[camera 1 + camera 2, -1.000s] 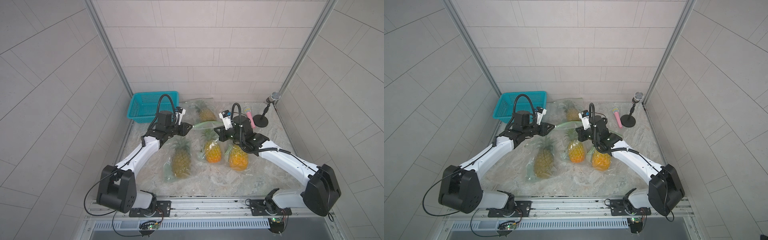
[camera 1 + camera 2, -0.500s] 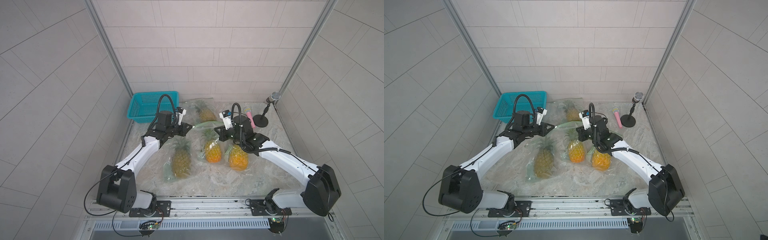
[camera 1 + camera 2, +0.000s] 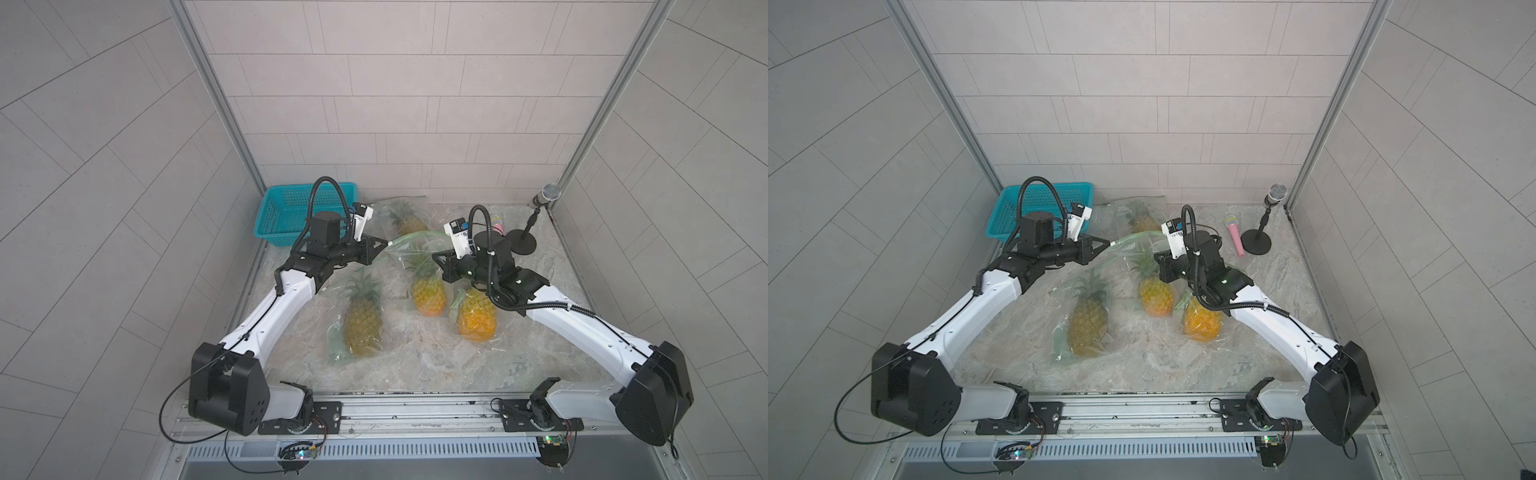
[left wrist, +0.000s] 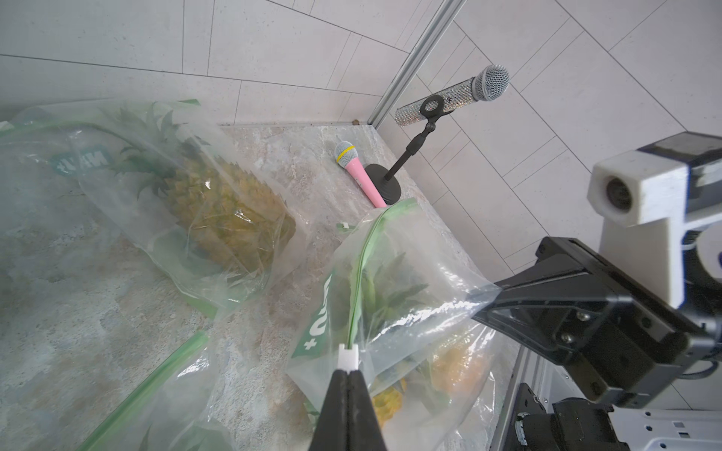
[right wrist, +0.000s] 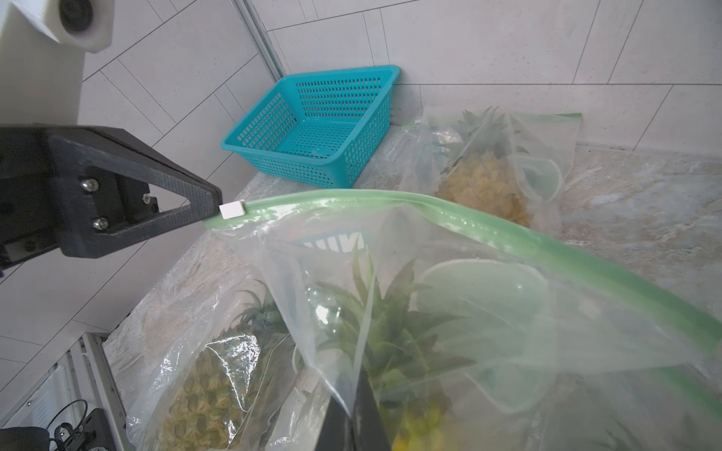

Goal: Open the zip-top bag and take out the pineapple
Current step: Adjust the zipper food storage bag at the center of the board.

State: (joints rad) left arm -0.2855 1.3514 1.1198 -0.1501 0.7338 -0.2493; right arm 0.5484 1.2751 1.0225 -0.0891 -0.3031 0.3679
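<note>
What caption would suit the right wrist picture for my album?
The left gripper pinches the white slider of a clear bag holding a pineapple, with a blue basket behind.

I am working in a robot lab booth: pale panelled walls are standing round my jaws on three sides, aluminium posts are rising in the corners beyond them, and behind them my arms are sitting bolted to a metal rail with bare circuit boards.

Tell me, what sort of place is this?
Likely a robot test booth: two arms mounted on a rail, tiled panels enclosing a table, and props such as bagged pineapples and a microphone.
</note>
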